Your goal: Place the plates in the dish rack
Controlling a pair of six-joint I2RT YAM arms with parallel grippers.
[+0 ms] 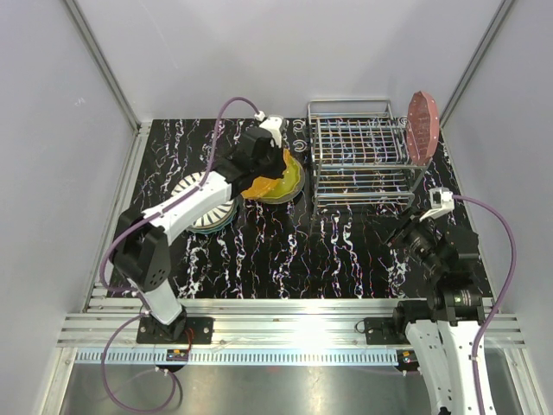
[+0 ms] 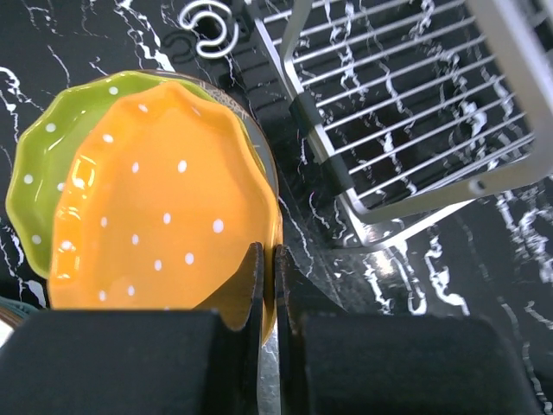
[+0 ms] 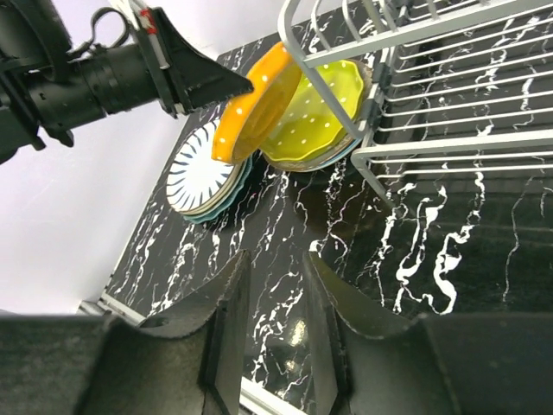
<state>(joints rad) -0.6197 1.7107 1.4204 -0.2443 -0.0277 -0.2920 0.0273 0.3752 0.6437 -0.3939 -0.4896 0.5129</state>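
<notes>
My left gripper (image 2: 268, 264) is shut on the rim of the orange dotted plate (image 2: 155, 207), which is tilted up off the yellow-green dotted plate (image 2: 39, 160) beneath it. From above, the orange plate (image 1: 263, 187) and the left gripper (image 1: 262, 175) sit just left of the chrome dish rack (image 1: 359, 160). A pink dotted plate (image 1: 423, 125) stands upright at the rack's right end. A black-striped white plate (image 1: 200, 207) lies on a teal one, partly under the left arm. My right gripper (image 3: 275, 268) hangs open over bare table, nothing between its fingers.
Two chrome ring hooks (image 1: 299, 131) lie by the rack's far left corner. Grey enclosure walls close in the dark marbled table (image 1: 328, 251) on three sides. An aluminium rail (image 1: 285, 327) runs along the near edge.
</notes>
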